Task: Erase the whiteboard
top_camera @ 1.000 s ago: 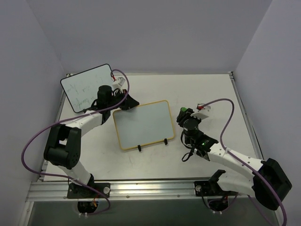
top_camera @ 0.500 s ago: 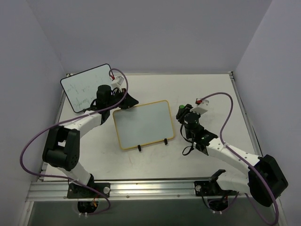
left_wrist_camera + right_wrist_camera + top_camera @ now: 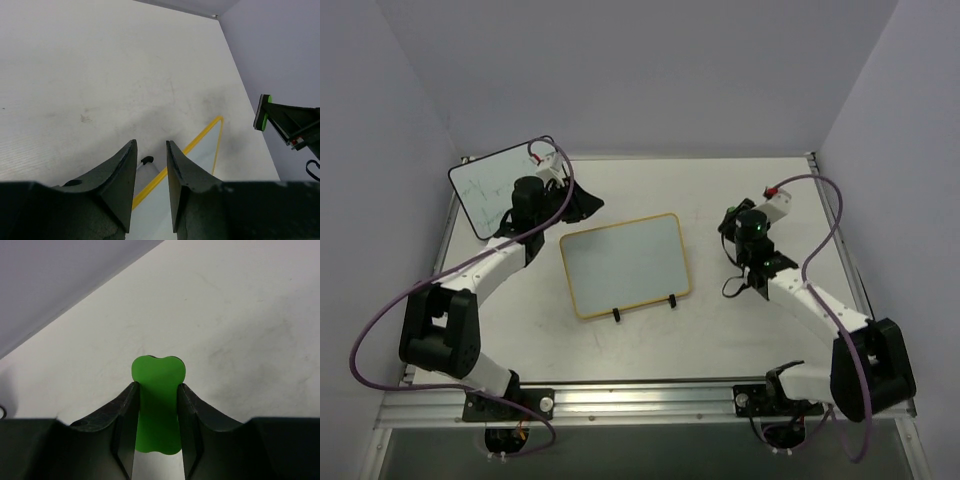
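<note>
1. Far left, at the back: a black-framed whiteboard (image 3: 478, 190) leans in the corner with faint scribbles on it. The left arm reaches past its right side and hides part of it.
2. The left claw (image 3: 150, 145) is a bit to the right of that, just off the back-left corner of the whiteboard (image 3: 625, 265). Its fingers are partly apart with a clear gap between them, and it's got hold of nothing. In the wrist view you mostly see bare counter (image 3: 620, 350) through the gap, with the yellow frame running off to the upper right.
3. Middle of the counter, between the two arms: the whiteboard, the one with the thin yellow-tan frame and rounded corners. It's turned a little, so its edges don't line up with the counter's. Two small black clip feet (image 3: 617, 316) sit on its near edge. Neither claw is touching it. From the top view the surface looks pale and pretty blank, though I can't tell if faint marks are left.
4. To the right of the board, near its back-right corner but apart from it: the right claw (image 3: 157, 387). It's clamped tight on a flat green eraser (image 3: 157, 371), whose rounded top pokes out past the fingertips. Below the eraser is bare counter.
</note>
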You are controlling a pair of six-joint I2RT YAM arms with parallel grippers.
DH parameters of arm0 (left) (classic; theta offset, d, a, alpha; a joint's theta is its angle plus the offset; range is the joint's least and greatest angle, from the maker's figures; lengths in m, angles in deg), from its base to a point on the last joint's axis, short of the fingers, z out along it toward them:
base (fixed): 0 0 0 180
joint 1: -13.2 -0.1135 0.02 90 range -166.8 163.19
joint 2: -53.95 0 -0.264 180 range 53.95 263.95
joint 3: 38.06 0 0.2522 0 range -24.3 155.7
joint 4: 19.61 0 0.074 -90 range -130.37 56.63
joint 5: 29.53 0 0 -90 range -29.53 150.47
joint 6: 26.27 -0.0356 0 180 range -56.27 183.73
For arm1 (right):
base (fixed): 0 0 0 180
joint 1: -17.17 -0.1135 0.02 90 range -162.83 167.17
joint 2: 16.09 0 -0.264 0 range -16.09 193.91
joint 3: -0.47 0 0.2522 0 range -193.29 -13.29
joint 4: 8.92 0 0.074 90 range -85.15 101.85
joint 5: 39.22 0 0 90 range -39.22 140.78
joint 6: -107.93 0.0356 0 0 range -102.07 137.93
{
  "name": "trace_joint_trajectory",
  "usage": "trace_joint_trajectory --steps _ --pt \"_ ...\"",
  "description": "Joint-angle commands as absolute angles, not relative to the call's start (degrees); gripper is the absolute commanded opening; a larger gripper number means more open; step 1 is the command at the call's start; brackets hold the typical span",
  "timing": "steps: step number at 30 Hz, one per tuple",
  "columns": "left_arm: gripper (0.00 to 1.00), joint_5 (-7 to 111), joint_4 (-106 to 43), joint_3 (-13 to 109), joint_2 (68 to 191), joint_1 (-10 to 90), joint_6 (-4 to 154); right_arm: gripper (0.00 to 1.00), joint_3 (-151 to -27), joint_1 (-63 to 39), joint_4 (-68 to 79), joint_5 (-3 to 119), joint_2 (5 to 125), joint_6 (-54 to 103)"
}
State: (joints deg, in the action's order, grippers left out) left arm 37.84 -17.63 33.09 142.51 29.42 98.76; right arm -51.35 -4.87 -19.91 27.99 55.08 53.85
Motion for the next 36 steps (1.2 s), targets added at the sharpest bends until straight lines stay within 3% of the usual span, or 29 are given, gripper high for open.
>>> trace_joint_trajectory --steps 1,10,17,28,36 --pt "0.38 41.8 -19.3 36.5 138.8 28.8 101.6 0.0 -57.5 2.6 -16.3 35.8 61.7 52.8" --pt "0.43 42.6 -28.3 37.8 132.4 28.8 101.8 0.04 -74.8 9.2 -11.7 39.6 82.9 49.0" --pt "0.44 41.6 -33.3 37.0 123.8 28.6 100.7 0.29 -82.5 10.5 -8.8 42.0 92.6 47.1" --pt "0.47 40.3 -39.8 38.6 117.9 28.4 99.2 0.5 -83.4 11.5 -9.7 43.6 96.1 46.1" --pt "0.47 40.3 -43.2 40.7 115.1 28.4 97.8 0.67 -80.2 10.9 -9.7 44.3 88.1 45.5"
